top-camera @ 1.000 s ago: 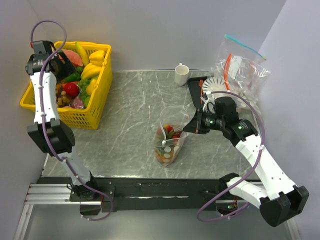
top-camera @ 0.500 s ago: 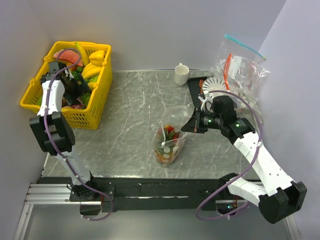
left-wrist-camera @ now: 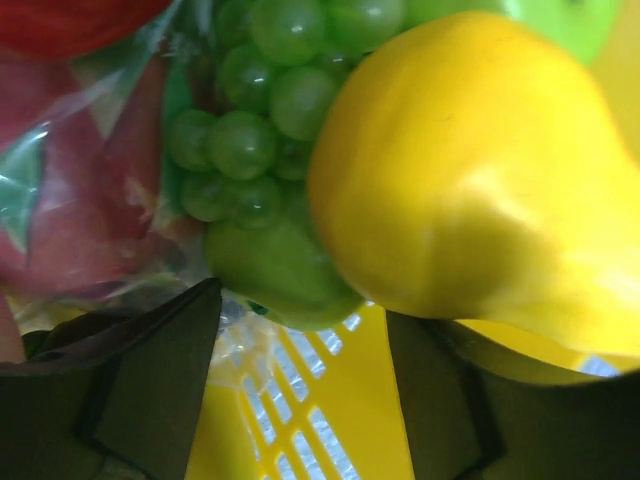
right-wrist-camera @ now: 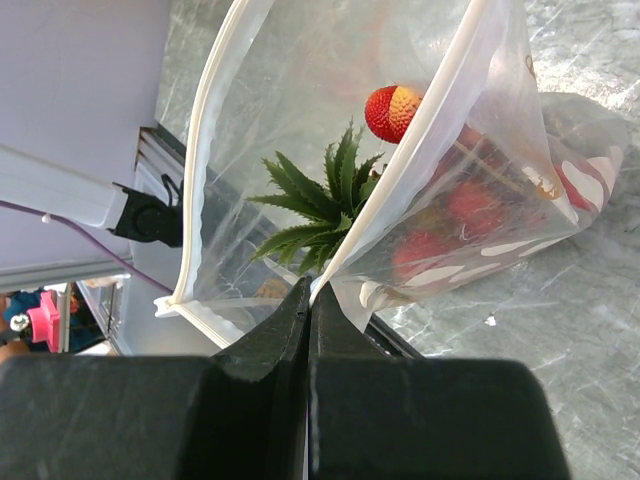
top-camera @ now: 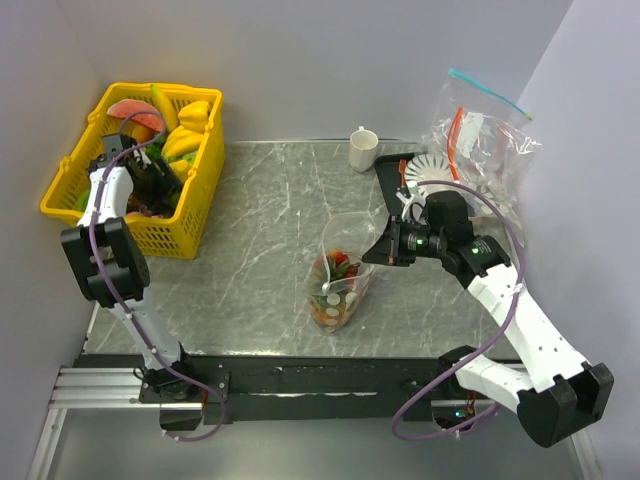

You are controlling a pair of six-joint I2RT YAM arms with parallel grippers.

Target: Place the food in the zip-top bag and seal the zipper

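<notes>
The dotted zip-top bag (top-camera: pixel 340 280) stands open on the table's middle. In the right wrist view the bag (right-wrist-camera: pixel 300 130) holds the pineapple's green crown (right-wrist-camera: pixel 318 205) and red strawberries (right-wrist-camera: pixel 392 112). My right gripper (top-camera: pixel 374 250) is shut on the bag's whitish zipper strip (right-wrist-camera: pixel 420 150) at its near mouth edge, and its jaws (right-wrist-camera: pixel 309 288) are pressed together on it. My left gripper (top-camera: pixel 150 185) is down inside the yellow basket (top-camera: pixel 195 215), open and empty (left-wrist-camera: pixel 303 340). Before it lie green grapes (left-wrist-camera: pixel 255 120), a yellow fruit (left-wrist-camera: pixel 470 170) and a red, plastic-wrapped thing (left-wrist-camera: pixel 80 200). I cannot pick out the apple.
The basket also holds bananas (top-camera: pixel 190 125) and a watermelon slice (top-camera: pixel 135 110). A white cup (top-camera: pixel 363 148) stands at the back. A black tray with a white plate (top-camera: pixel 432 168) and other clear bags (top-camera: pixel 480 135) lie at the back right.
My left arm has swung from above the basket's back-left corner down into the basket among the fruit. My right gripper has stayed in place, still holding the bag's edge.
</notes>
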